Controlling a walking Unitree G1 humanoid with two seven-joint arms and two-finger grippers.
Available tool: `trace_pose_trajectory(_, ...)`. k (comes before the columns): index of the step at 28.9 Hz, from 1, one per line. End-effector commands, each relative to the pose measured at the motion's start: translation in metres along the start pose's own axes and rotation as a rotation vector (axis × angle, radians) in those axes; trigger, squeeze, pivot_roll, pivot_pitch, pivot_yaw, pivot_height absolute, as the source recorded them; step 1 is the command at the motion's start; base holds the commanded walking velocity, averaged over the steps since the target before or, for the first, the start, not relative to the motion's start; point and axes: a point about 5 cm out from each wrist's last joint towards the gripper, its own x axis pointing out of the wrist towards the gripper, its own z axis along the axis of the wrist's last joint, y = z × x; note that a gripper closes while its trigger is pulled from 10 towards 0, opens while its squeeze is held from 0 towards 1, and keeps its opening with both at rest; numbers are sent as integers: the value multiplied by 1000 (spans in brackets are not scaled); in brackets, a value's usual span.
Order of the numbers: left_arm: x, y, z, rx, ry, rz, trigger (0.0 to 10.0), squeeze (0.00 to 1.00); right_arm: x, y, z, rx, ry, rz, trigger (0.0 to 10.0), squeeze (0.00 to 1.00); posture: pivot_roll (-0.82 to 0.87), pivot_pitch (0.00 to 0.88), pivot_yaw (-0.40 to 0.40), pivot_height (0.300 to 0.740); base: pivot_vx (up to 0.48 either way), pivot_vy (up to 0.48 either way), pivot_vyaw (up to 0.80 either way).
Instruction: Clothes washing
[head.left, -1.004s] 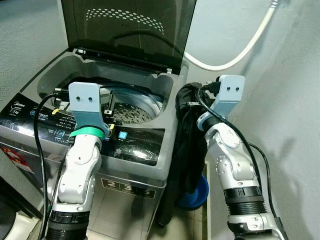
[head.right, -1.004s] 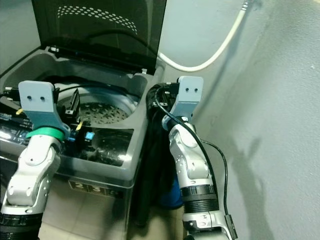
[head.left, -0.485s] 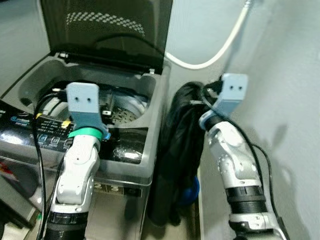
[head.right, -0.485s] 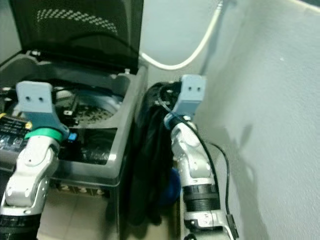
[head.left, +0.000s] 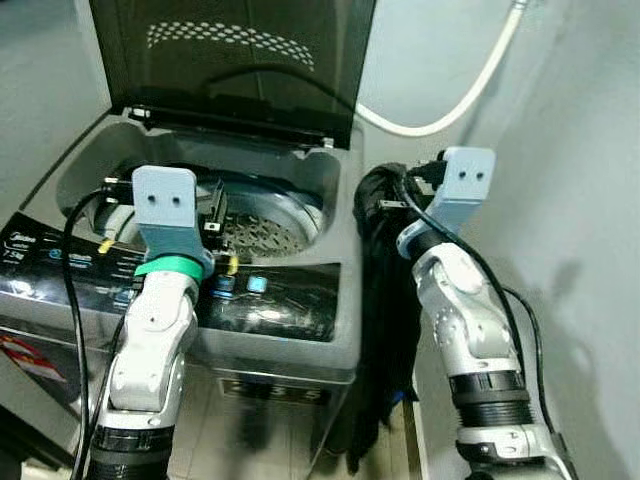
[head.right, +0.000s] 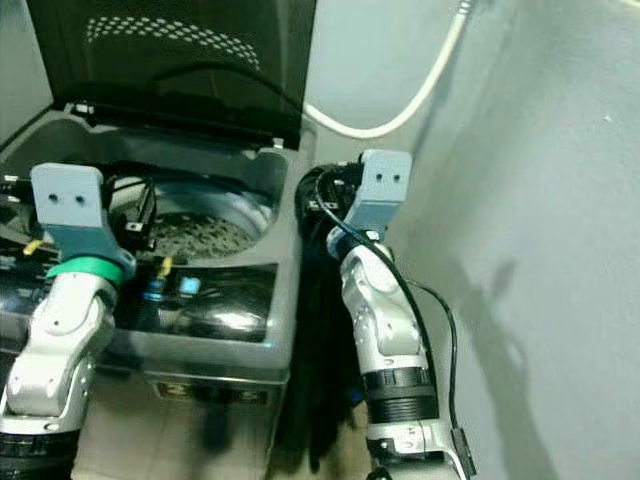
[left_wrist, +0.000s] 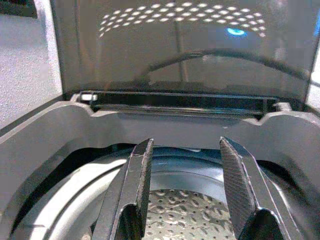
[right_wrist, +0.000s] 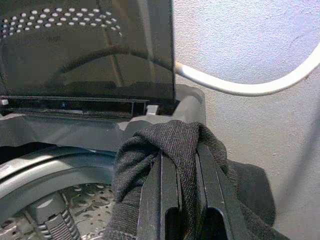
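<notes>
Right tool (right_wrist: 186, 200) clamps black garment (head.left: 385, 300), its hem cut off; left tool (left_wrist: 187, 192) gapes over drum (head.left: 262, 228).

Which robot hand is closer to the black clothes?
The right. The right gripper is shut on the black garment, which hangs beside the washing machine. The left gripper is open over the drum, holding nothing.

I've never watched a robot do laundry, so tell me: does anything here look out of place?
Yes: the black garment hangs outside the washing machine, draped down its right side toward the floor instead of lying in the drum. The right gripper is clamped on its top, beside the machine's corner.
</notes>
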Motion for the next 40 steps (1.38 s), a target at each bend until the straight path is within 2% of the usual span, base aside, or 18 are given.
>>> trace_pose_trajectory(1, -1, 1, -3, 0, 16, 4, 10000, 0, 3, 8, 15, 3, -72, 29, 10000, 0, 153, 25, -55, 740, 0, 480, 0)
trace_pose_trajectory(14, -1, 3, -4, 6, 27, 8, 10000, 0, 4, 7, 14, 4, -72, 23, 10000, 0, 154, 24, -53, 740, 0, 480, 0)
trace_pose_trajectory(21, -2, 13, -12, 49, 94, 48, 10000, 0, 4, 6, 15, 5, -75, 21, 10000, 0, 152, 22, -51, 740, 0, -477, 0)
trace_pose_trajectory(28, -4, 22, -18, 11, 133, 119, 10000, 0, 4, 7, 15, 6, -76, 25, 10000, 0, 150, 21, -52, 740, 85, -421, 0)
trace_pose_trajectory(40, -5, 21, -19, 8, 132, 128, 10000, 0, 5, 14, 13, -6, -61, 66, 10000, 0, 149, 20, -60, 740, 0, 0, 0)
